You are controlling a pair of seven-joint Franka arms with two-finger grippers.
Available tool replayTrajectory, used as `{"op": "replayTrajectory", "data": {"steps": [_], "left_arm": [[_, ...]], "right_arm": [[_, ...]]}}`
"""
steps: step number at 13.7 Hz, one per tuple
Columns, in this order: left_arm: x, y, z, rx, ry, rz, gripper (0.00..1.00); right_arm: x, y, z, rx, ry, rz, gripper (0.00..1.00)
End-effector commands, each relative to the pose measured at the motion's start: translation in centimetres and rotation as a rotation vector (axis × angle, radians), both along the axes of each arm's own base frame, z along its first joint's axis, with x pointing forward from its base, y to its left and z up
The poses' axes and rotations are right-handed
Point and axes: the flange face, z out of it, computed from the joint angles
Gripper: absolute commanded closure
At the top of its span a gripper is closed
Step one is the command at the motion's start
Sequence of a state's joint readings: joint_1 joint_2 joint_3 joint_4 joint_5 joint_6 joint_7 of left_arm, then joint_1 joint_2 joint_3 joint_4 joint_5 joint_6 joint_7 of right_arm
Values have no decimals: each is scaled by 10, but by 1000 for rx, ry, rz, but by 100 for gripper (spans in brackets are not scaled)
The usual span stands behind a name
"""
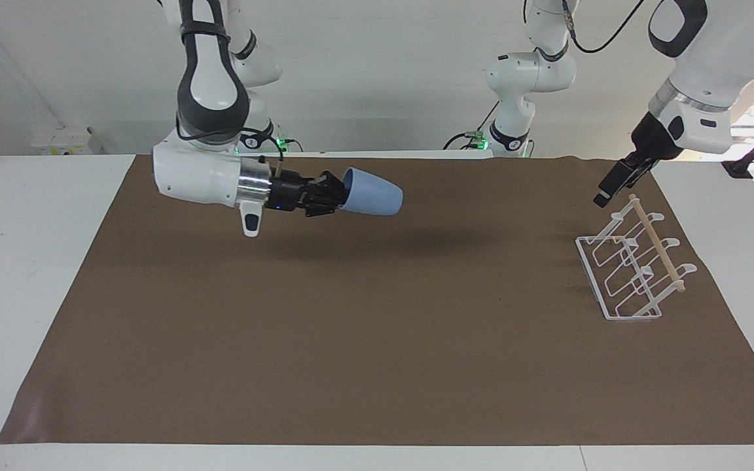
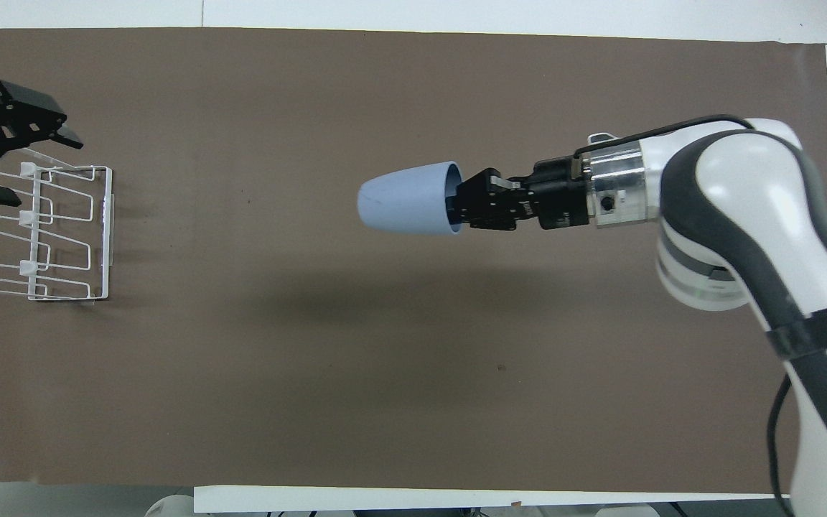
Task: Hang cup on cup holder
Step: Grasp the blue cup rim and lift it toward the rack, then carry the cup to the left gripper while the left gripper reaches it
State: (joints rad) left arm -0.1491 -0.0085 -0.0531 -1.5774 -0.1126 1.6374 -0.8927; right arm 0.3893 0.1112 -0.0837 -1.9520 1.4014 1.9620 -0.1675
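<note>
My right gripper [image 1: 336,195] is shut on the rim of the light blue cup [image 1: 372,192], with one finger inside it. It holds the cup on its side in the air over the middle of the mat, base pointing toward the left arm's end; both also show in the overhead view, the gripper [image 2: 461,207] and the cup [image 2: 403,207]. The white wire cup holder [image 1: 626,278] with its wooden rod [image 1: 657,245] stands at the left arm's end [image 2: 62,237]. My left gripper [image 1: 605,195] is open and hovers over the holder.
A brown mat [image 1: 377,353] covers most of the white table [image 1: 17,261]. Nothing else lies on it between the cup and the holder.
</note>
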Motion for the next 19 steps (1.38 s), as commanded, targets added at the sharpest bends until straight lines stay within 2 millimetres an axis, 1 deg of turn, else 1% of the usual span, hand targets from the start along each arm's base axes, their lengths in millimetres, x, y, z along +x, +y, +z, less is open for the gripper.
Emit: {"op": "replayTrajectory", "data": {"steps": [1, 2, 3, 4, 5, 6, 7, 8, 9, 10, 11, 13, 14, 17, 18, 19], "left_arm": [[-16, -48, 9, -39, 35, 300, 0], [-20, -61, 12, -87, 70, 403, 0], [-22, -70, 16, -121, 98, 477, 0], [-26, -78, 21, -144, 121, 528, 0], [-31, -84, 20, -174, 178, 559, 0], [-36, -86, 18, -225, 256, 563, 0], [-38, -80, 16, -281, 321, 578, 0], [-40, -76, 13, -323, 365, 597, 0], [-44, -80, 12, -339, 376, 615, 0], [-42, -85, 7, -357, 359, 647, 0], [-47, -96, 4, -373, 338, 658, 0], [-43, -99, -20, -373, 325, 680, 0], [-43, -99, -27, -361, 337, 675, 0], [-52, -98, -35, -308, 380, 628, 0], [-56, -97, -39, -288, 381, 621, 0], [-61, -95, -47, -269, 371, 616, 0]], "right_arm": [[-25, 60, 2, 35, 56, -123, 100], [-31, 75, 1, 34, 57, -147, 100], [-36, 83, 0, 44, 66, -150, 100], [-36, 83, 0, 46, 71, -153, 100], [-36, 83, 1, 47, 80, -156, 100], [-38, 86, 1, 47, 85, -153, 100], [-40, 92, 3, 50, 92, -156, 100], [-50, 109, 4, 60, 107, -151, 100], [-52, 116, 2, 59, 109, -175, 100], [-57, 127, 2, 57, 108, -184, 100], [-62, 135, 1, 45, 101, -191, 100], [-64, 138, -1, 38, 102, -195, 100], [-64, 137, -1, 37, 101, -196, 100], [-63, 137, -1, 36, 100, -200, 100], [-63, 137, -1, 36, 99, -200, 100], [-63, 137, -1, 36, 100, -200, 100]]}}
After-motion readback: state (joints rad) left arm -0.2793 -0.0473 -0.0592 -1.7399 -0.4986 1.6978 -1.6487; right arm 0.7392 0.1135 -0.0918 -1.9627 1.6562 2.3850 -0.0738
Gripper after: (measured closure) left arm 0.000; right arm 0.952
